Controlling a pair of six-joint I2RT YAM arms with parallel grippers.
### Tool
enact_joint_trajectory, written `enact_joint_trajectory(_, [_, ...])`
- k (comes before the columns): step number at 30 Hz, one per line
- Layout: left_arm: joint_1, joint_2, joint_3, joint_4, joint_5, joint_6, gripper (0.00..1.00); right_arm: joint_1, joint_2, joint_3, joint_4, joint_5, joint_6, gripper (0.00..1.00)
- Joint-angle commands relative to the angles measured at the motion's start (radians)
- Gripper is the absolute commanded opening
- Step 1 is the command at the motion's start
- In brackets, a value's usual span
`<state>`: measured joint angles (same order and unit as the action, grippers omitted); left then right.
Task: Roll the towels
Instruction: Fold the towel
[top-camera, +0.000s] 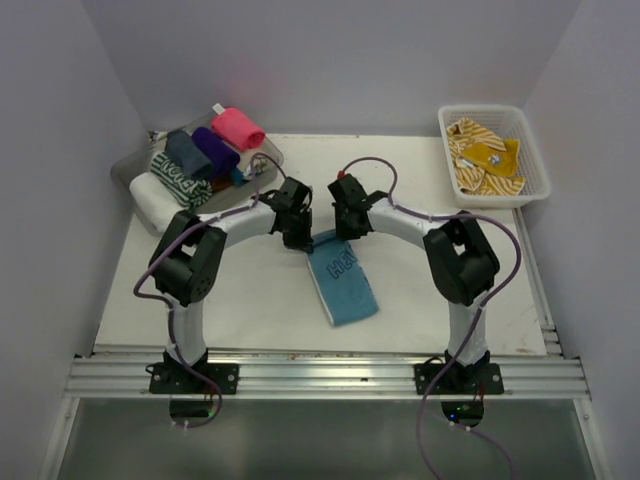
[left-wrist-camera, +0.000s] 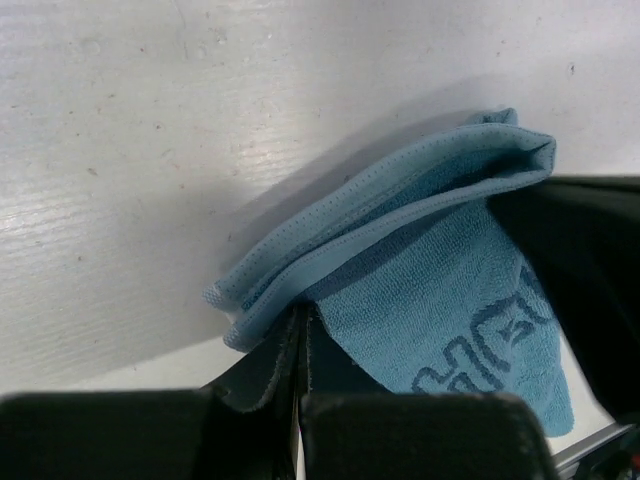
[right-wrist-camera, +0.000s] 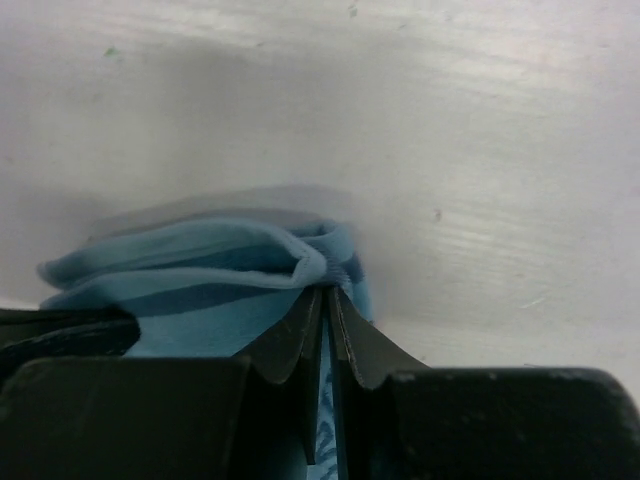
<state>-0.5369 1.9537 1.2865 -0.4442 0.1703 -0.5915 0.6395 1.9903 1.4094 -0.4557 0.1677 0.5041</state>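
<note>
I have the blue towel (top-camera: 342, 280) lying mid-table (top-camera: 250, 300), far edge lifted (doubled over). My left gripper (left-wrist-camera: 302, 335) is clamped on that edge and the right gripper (right-wrist-camera: 325, 315) is pinched on it alongside. Rolled towels (top-camera: 215, 150) sit far-left of it and the basket (top-camera: 500, 202) far-right.

My left gripper (left-wrist-camera: 303, 318) is pinched shut on the far edge of the light blue towel (top-camera: 345, 290). My right gripper (right-wrist-camera: 326, 300) nips that same edge just beside it, seemingly as tight. Both arms angle inward to the towel.

blue towel (top-camera: 343, 283): light blue (dark lettering) | pink towel (top-camera: 238, 127): hot pink | striped towel (top-camera: 484, 158): mustard-yellow, white
</note>
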Motion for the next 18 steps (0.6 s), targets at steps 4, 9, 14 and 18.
enact_joint_trajectory(4, [0.003, 0.039, 0.063, 0.01, -0.017, 0.015, 0.0, -0.05, 0.021, 0.029, -0.008, 0.041, -0.009, 0.11])
enact_joint_trajectory(9, [0.006, -0.016, 0.137, -0.053, -0.074, 0.048, 0.0, -0.052, 0.016, 0.042, -0.009, 0.03, -0.001, 0.11])
enact_joint_trajectory(14, [0.006, -0.074, 0.195, -0.137, -0.103, 0.084, 0.0, -0.047, -0.103, -0.041, 0.04, 0.032, 0.036, 0.1])
enact_joint_trajectory(18, [0.003, -0.153, 0.107, -0.11, -0.062, 0.068, 0.0, -0.046, -0.238, -0.148, 0.068, 0.046, 0.067, 0.13])
